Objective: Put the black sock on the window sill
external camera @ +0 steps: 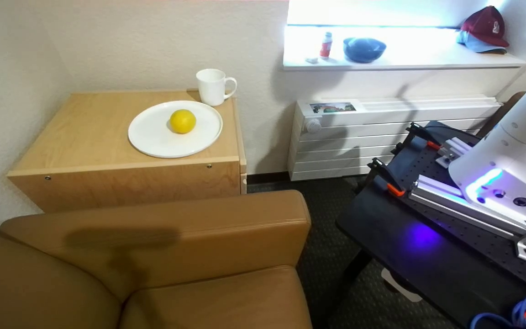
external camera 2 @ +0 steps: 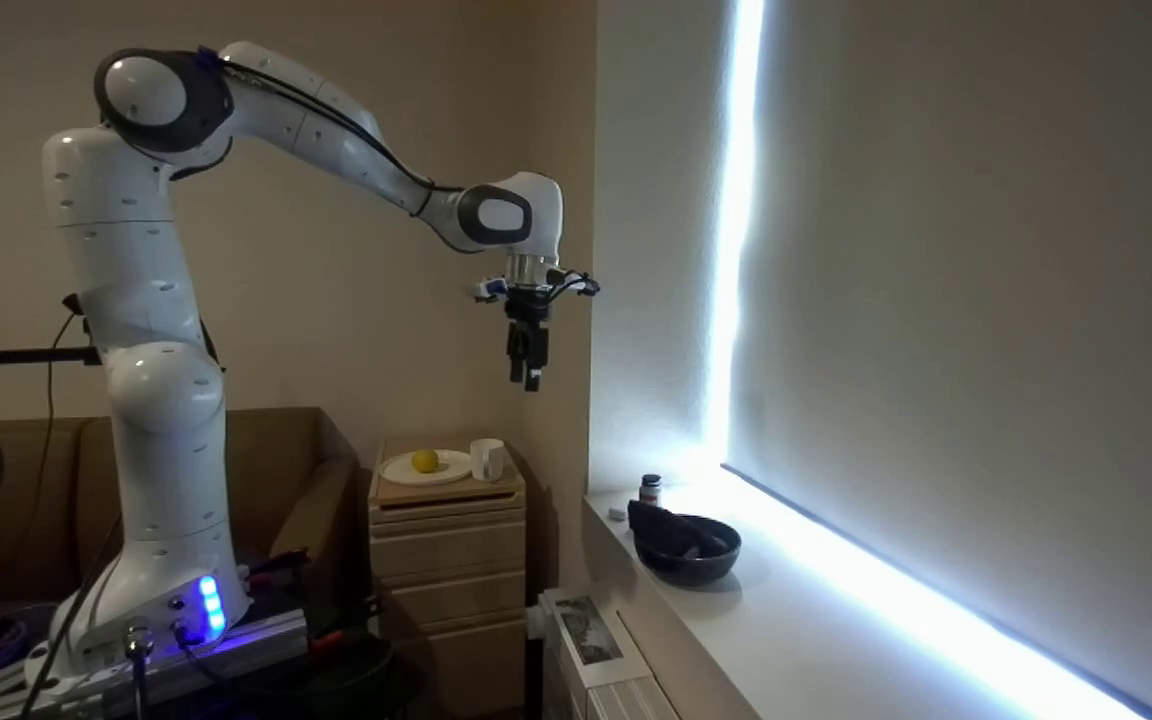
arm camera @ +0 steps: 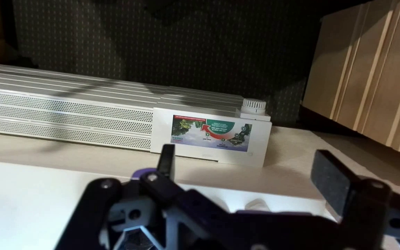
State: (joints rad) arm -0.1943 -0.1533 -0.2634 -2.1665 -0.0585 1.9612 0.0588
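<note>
In an exterior view, on the long, flat white window sill, a red-and-white bottle stands left of a round dark bowl, with a dark red cap far right; the black cloth sock lies partly in the bowl. Below is a ribbed white radiator; left of that, a light wooden cabinet holds a round white plate, a round yellow thing on it and a white mug behind.

We see a wooden cabinet by a pale wall, a brown sofa just beside it and a white radiator near it. Beside the cabinet lies dark carpet; well apart from it, bright light edges the window blind.
</note>
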